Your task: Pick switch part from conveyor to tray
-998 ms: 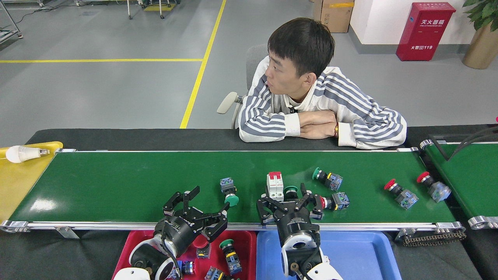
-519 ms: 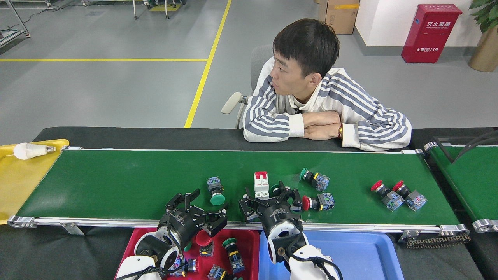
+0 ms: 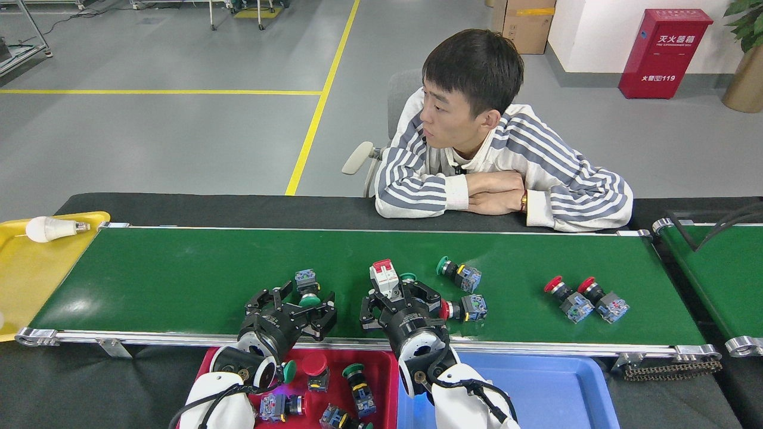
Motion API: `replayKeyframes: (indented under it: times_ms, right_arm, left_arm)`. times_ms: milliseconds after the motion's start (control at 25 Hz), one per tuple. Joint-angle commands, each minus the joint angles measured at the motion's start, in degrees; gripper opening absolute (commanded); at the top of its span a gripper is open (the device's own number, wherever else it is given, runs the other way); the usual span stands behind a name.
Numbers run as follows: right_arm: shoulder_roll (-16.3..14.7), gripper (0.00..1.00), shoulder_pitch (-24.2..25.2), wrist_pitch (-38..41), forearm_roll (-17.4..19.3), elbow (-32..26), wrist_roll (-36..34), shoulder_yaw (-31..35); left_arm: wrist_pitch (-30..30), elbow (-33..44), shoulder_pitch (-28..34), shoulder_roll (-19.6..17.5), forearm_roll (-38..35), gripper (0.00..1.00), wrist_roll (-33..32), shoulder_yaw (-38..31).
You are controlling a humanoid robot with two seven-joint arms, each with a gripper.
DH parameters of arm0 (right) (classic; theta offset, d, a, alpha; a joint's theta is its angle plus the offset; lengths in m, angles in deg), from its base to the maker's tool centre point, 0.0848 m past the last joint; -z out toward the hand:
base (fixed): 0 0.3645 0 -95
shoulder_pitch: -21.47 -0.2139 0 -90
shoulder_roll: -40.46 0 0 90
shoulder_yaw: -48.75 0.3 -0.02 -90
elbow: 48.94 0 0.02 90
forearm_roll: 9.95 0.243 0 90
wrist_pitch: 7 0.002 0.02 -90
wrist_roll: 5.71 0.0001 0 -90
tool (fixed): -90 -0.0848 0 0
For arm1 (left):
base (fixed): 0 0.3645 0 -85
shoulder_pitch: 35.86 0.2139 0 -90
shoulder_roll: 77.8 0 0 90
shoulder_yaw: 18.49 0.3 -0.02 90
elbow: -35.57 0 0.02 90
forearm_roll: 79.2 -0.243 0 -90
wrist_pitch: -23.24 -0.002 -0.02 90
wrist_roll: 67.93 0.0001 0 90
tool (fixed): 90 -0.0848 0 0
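1. Grey factory floor with yellow lines lies behind a black-covered table carrying the long glossy dark-green conveyor belt (image 3: 179, 280) with silver side rails.
2. Several switch parts lie on that belt: a white circuit breaker with a red lever (image 3: 384, 276), tilted, at the right gripper; a green-capped push-button switch with a blue-grey body (image 3: 305, 286) just beyond the left gripper; a red-capped push-button switch (image 3: 466, 308) just right of the right gripper; a green-capped switch lying on its side (image 3: 458, 273) further back; and a pair of red-capped switches (image 3: 577, 298) touching each other, well to the right.
3. My black right gripper (image 3: 398, 298) is low over the belt, its fingers touching the base of the breaker, with a small green cap beside it; I cannot tell whether they are closed on the breaker.
4. My black left gripper (image 3: 290, 308) sits at the near rail with its fingers apart, the green-capped switch just at its fingertips and not clamped.
5. Below the near rail, a red plastic tray (image 3: 381, 363) holds more push-button switches, and a blue plastic tray (image 3: 554, 387) sits beside it to the right.
6. At the belt's left end a yellow tray (image 3: 30, 280) holds a white light bulb (image 3: 50, 228).
7. A person in a grey-and-white striped top (image 3: 506, 173) leans folded arms on the far side of the table.
8. A shorter green belt (image 3: 715, 268) shows partly at the right edge.
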Motion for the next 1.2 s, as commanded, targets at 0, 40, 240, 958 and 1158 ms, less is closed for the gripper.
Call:
replayKeyframes:
  times_ms: [0,40,240,958,1158]
  right_arm:
    - [-3.94,0.01,-0.18,1.20,0.12,-5.88,-1.73,0.75]
    - [-6.76,0.01,1.14,2.60,0.20,-9.66,-2.08,0.93]
    - [-19.58,0.03,16.95,18.24,3.28,-28.90,-3.04,8.57]
    - [-8.78,1.00,43.50,51.73,4.16,-26.09,-7.88,52.08]
    - [-2.54,1.00,39.72,33.55,1.96,-27.85,-7.88,51.56]
  left_arm:
    - [-0.43,0.62,-0.09,0.02,0.32,0.26,1.34,-1.83]
    - [-0.26,0.80,0.53,-0.06,0.41,0.22,2.57,-2.36]
    - [7.12,6.51,4.83,-1.82,1.90,0.14,4.41,-2.80]
    - [30.77,26.03,27.25,-1.73,7.26,1.00,4.50,-23.98]
    - [22.27,26.82,26.28,2.05,7.26,1.00,5.64,-25.48]
